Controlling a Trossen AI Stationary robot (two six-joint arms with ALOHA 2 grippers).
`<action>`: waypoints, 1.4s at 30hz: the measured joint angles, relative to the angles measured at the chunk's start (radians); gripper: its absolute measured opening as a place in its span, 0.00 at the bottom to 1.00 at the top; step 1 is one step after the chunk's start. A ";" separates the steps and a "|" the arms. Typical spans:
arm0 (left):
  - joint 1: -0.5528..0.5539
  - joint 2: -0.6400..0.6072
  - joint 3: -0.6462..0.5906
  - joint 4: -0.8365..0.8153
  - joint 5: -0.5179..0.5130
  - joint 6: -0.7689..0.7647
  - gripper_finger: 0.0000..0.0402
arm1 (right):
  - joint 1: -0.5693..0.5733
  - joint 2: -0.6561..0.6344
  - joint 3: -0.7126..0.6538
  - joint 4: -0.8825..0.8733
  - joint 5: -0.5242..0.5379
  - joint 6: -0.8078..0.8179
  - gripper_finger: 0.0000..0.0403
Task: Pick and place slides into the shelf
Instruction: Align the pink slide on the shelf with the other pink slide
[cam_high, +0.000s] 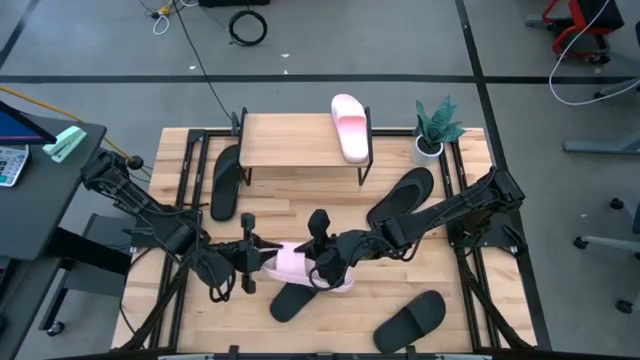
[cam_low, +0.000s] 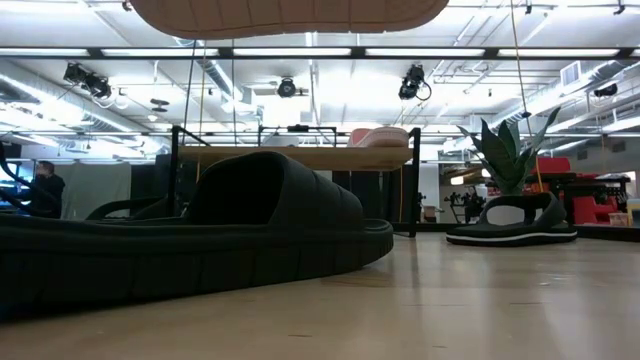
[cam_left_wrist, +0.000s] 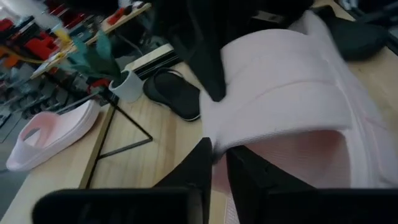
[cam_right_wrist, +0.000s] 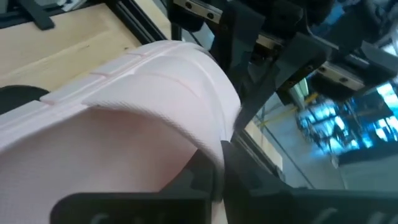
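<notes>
pink slide one (cam_high: 350, 127): lying on the shelf (cam_high: 290, 140) top, at its right end
pink slide two (cam_high: 295, 264): between both arms, mid-tabletop
black slides: one left of shelf (cam_high: 226, 182), one right (cam_high: 402, 196), two near front edge (cam_high: 410, 320) (cam_high: 293, 300)

Both arms reach inward and meet near the middle. The left gripper (cam_high: 262, 258) and right gripper (cam_high: 322, 268) each pinch nearly closed.
</notes>
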 joint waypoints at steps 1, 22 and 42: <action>0.000 0.000 0.000 0.002 -0.018 -0.006 0.16 | 0.000 0.000 0.000 -0.008 0.021 0.015 0.04; -0.001 0.000 0.001 0.031 -0.306 0.079 0.43 | -0.204 0.001 0.000 -0.099 0.753 0.056 0.02; 0.063 0.000 0.001 0.021 -0.308 0.087 0.37 | -0.700 0.007 0.025 0.037 0.382 0.069 0.02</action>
